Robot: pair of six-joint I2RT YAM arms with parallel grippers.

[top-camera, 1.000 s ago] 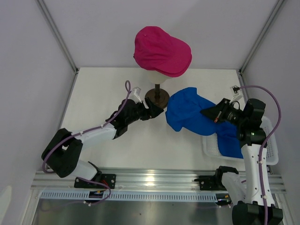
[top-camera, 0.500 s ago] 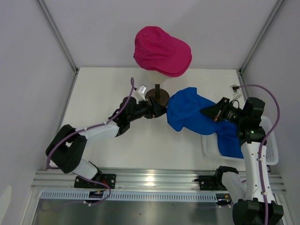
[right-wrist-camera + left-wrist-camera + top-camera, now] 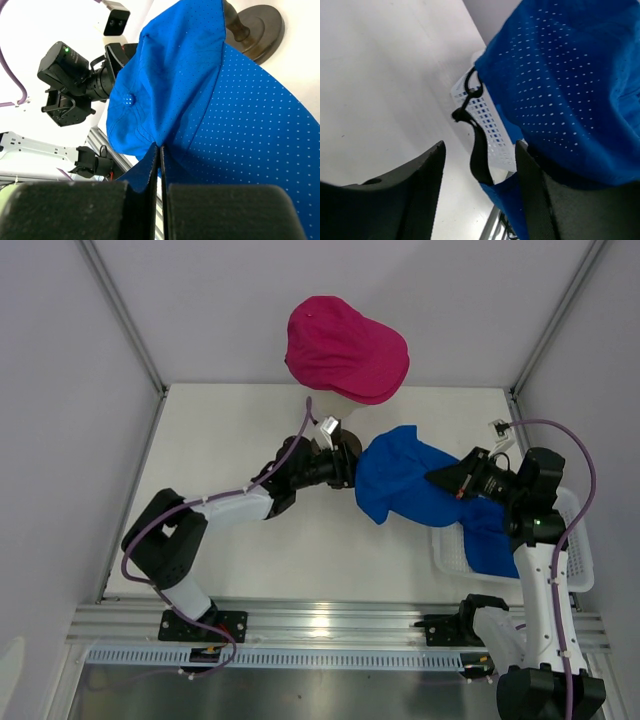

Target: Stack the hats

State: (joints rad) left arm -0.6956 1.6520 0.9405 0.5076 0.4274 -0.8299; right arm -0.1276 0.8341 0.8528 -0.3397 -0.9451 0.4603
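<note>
The right gripper point(image 3: 436, 480) is pinched tight on a fold of the blue cap point(image 3: 400, 480); in its wrist view the fingers meet with only a thin ridge of blue cloth between them. The left gripper point(image 3: 347, 468) is at the cap's other edge with its jaws apart and nothing clamped. From its own camera a black strap point(image 3: 479, 155) hangs in the gap between the fingers, and the blue cloth bulges just over the right-hand finger point(image 3: 532, 195).

So the cap is slung between the two arms. Its long axis runs across the table, from the left gripper's tip towards the right gripper, and more blue cloth trails on into the white basket point(image 3: 580, 560). Whether that is the same cap or another one, I cannot tell.

The pink cap point(image 3: 345, 348) sits higher up and farther back, above the dark stand point(image 3: 260, 25), which is just off the blue cap's left end. The left arm is the nearer of the two to it.

I reckon the next step is for the left jaws to close on the strap or rim, so that both arms can lift the blue cap up and back over the pink one.
</note>
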